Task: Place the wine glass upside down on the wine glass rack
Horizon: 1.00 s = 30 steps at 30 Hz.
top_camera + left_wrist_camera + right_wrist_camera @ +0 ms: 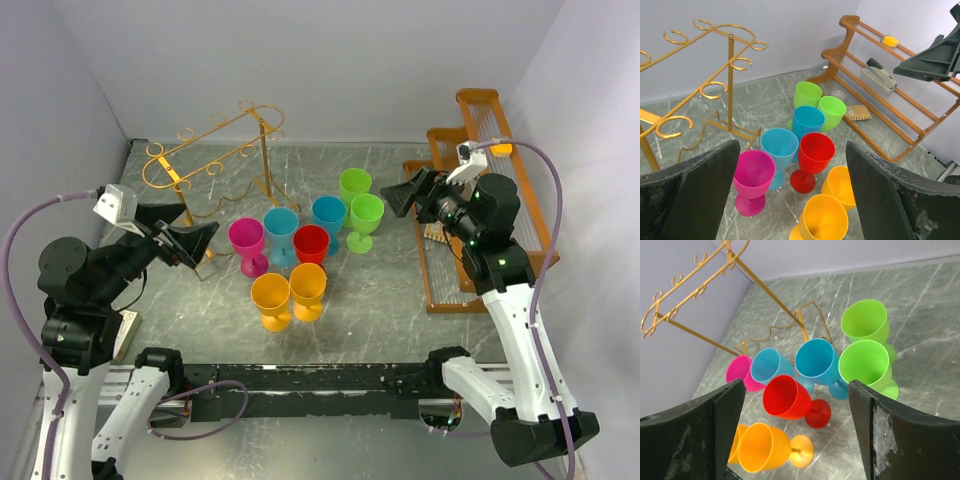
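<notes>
Seen from above, eight plastic stemmed wine glasses stand upright, rims up, in a tight cluster in the middle of the grey marble-patterned tabletop (390,300). The pink glass (246,238) is at the cluster's 9 o'clock and the red glass (311,243) at its centre. The pale blue glass (281,225) and the second blue glass (328,212) stand toward 12 o'clock. The lime green glass (354,185) is at 1 o'clock with the other green glass (366,213) just beside it. The left orange glass (270,295) and the right orange glass (308,283) stand side by side at 6 o'clock.

The thin gold wire wine glass rack (215,150), with parallel rails, curled scroll ends and two posts, stands at the cluster's 10 to 11 o'clock, near the glasses but apart from them. A bulky orange-brown wooden slatted rack (490,130) sits at 3 o'clock against the right wall.

The left gripper (203,243) hangs at the cluster's 9 o'clock, just beside the pink glass, released with its jaws spread wide. The right gripper (398,195) hangs at 2 o'clock near the green glasses, also released and wide apart, gripping nothing
</notes>
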Each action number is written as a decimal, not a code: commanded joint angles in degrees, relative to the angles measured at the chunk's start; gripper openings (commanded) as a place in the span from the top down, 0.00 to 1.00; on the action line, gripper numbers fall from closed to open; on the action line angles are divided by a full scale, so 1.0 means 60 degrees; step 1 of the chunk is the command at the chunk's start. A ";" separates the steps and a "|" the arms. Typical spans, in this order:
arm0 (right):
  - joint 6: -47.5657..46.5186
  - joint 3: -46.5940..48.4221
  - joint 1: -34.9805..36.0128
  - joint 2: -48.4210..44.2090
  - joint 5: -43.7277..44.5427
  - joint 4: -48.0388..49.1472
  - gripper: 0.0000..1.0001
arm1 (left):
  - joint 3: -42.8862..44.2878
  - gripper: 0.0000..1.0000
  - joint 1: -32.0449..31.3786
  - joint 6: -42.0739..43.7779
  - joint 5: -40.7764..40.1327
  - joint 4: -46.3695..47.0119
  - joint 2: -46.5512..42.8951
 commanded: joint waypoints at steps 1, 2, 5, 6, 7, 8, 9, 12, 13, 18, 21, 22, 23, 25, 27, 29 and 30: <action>-0.0317 -0.0137 -0.0071 0.0127 -0.0634 -0.0276 0.16 | -0.0268 0.01 -0.0052 -0.0043 0.0287 -0.0198 -0.0384; -0.0402 -0.0043 -0.0070 0.0293 -0.0723 -0.0487 0.18 | -0.0309 0.01 -0.0052 0.0008 0.0368 -0.0207 -0.0452; -0.0822 0.0621 -0.0068 0.1083 -0.1160 -0.1636 0.26 | -0.0491 0.01 -0.0059 0.0046 0.0552 -0.0076 -0.0636; -0.0813 0.0636 -0.0046 0.1253 -0.1194 -0.1688 0.27 | -0.0542 0.00 -0.0053 0.0037 0.0610 0.0003 -0.0648; -0.0805 0.0614 -0.0021 0.1348 -0.1152 -0.1660 0.27 | -0.0577 0.01 -0.0049 0.0045 0.0688 0.0091 -0.0643; -0.0822 0.0626 0.0050 0.1500 -0.1048 -0.1652 0.27 | -0.0575 0.02 -0.0052 0.0070 0.0770 0.0183 -0.0618; -0.0824 0.0708 0.0165 0.1650 -0.0887 -0.1681 0.27 | -0.0558 0.02 -0.0050 0.0077 0.0804 0.0244 -0.0575; -0.0923 0.1146 0.0988 0.2308 0.0073 -0.1922 0.27 | -0.0348 0.03 -0.0054 0.0078 0.0804 0.0312 -0.0346; -0.0972 0.1363 0.1478 0.2611 0.0838 -0.2055 0.27 | -0.0273 0.03 -0.0052 0.0103 0.0769 0.0310 -0.0270; -0.0940 0.2399 0.3328 0.4010 0.3283 -0.2648 0.30 | 0.0056 0.03 -0.0052 0.0257 0.0722 0.0164 0.0113; -0.0772 0.2610 0.3746 0.4472 0.3820 -0.2444 0.32 | 0.0237 0.03 -0.0045 0.0312 0.0732 0.0064 0.0222; -0.0765 0.2729 0.3868 0.4641 0.3983 -0.2433 0.33 | 0.0240 0.03 -0.0051 0.0294 0.0704 0.0079 0.0193; -0.0797 0.2872 0.4014 0.4875 0.4241 -0.2507 0.34 | 0.0142 0.03 -0.0052 0.0246 0.0685 0.0154 0.0151; -0.0808 0.3144 0.4168 0.5311 0.4790 -0.2708 0.35 | -0.0079 0.02 -0.0052 0.0105 0.0693 0.0376 0.0022; -0.0823 0.3351 0.4327 0.5719 0.5176 -0.2856 0.40 | -0.0210 0.02 -0.0052 -0.0024 0.0662 0.0493 -0.0069; -0.0894 0.3543 0.4456 0.6114 0.5448 -0.2964 0.43 | -0.0202 0.02 -0.0052 -0.0041 0.0643 0.0477 -0.0071; -0.0954 0.3649 0.4513 0.6293 0.5510 -0.2987 0.45 | -0.0169 0.02 -0.0049 -0.0032 0.0625 0.0433 -0.0058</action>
